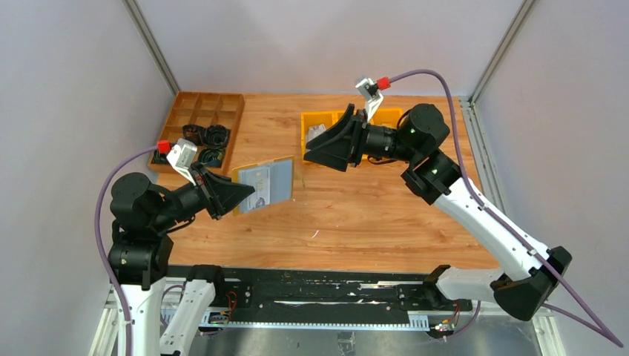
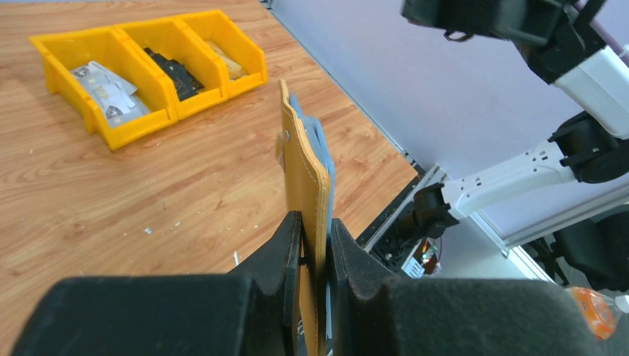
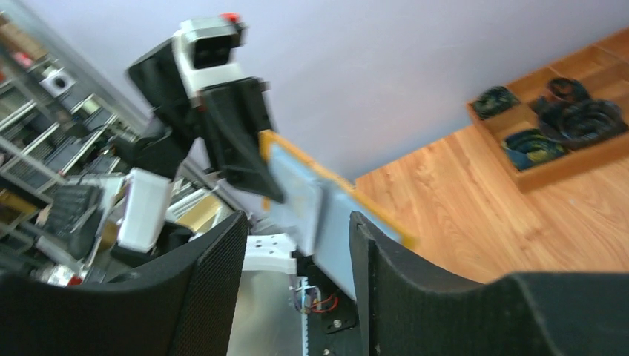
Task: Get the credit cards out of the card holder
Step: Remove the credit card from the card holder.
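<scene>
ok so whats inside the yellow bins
The yellow bins hold whitish cards in one, black pieces in the middle, tan pieces in the third. Anything beneath those is covered.

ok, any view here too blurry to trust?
Right wrist: motion-smeared, card holder and everything behind it soft. Left wrist: card holder's edge crisp, no glare. Top external: sharp and evenly lit, with only soft shadows.

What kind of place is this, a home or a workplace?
Most likely a robotics lab cell, not a home: the left arm and right arm are mounted at a wooden table, yellow bins stand in a row, and cluttered shelves show behind.
</scene>
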`<move>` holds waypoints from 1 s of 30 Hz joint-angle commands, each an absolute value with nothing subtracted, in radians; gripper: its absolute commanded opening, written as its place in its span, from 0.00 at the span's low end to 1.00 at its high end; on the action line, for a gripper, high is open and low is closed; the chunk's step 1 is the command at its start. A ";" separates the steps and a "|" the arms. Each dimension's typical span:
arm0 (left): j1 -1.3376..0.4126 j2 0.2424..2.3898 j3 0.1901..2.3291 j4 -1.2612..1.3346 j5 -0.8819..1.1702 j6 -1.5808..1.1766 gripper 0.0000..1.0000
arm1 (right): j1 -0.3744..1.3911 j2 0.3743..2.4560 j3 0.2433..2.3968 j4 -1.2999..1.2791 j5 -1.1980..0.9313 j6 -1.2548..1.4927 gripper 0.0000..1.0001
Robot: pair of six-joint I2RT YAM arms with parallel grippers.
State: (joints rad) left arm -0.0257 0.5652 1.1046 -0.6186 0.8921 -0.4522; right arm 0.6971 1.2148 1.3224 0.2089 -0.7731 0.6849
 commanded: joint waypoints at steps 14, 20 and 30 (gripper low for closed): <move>-0.025 0.607 1.181 -0.617 0.959 -0.489 0.00 | 0.890 1.410 1.196 0.546 -0.893 0.902 0.54; -0.024 0.609 1.167 -0.563 1.028 -0.553 0.00 | 0.898 1.408 1.180 0.657 -0.895 0.974 0.50; -0.024 0.608 1.154 -0.540 1.029 -0.589 0.00 | 0.918 1.428 1.165 0.798 -0.902 1.061 0.27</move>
